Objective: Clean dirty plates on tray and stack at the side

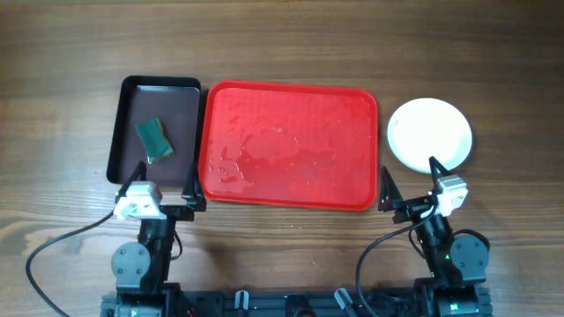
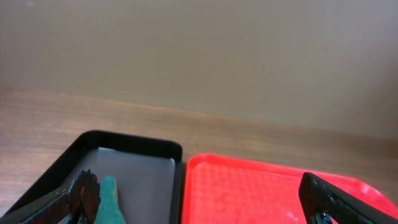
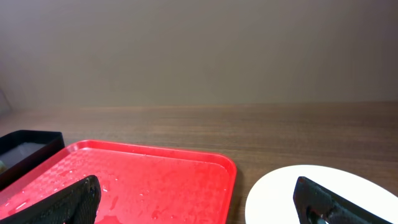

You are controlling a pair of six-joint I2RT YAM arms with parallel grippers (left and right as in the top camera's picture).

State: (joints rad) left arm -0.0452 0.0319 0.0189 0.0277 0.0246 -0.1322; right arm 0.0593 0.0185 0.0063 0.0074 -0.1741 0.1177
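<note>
Overhead view: red tray [image 1: 345, 114] sits mid-table, long side facing the arms. Its textured surface is wet, w/ water drops and streaks [image 1: 256, 158] mostly on the left half and centre. Nothing else is on it.

The plates [image 1: 430, 134] are on the wooden table [image 1: 282, 44], just right of the red tray and not touching it. A clean white one shows on top. Can't tell from above whether more lie under it.

A black tray [image 1: 181, 110] lies just left of the red one, edges nearly touching. A green sponge [image 1: 154, 139] lies tilted inside it, near the centre.

Left gripper [image 1: 165, 183] is spread wide and holds nothing. It hangs over the near edge of the black tray, w/ one fingertip by the red tray's near-left corner.

Right gripper [image 1: 411, 179] is also spread wide and holds nothing. It's at the near edge of the plates, between them and the red tray's near-right corner.

Left wrist view shows the sponge beside the left finger, not touched. Right wrist view shows the white plate low on the right, w/ the red tray's rim beside it and a strip of table between.

A black cable [image 1: 48, 251] loops on the table near the left arm's base.
</note>
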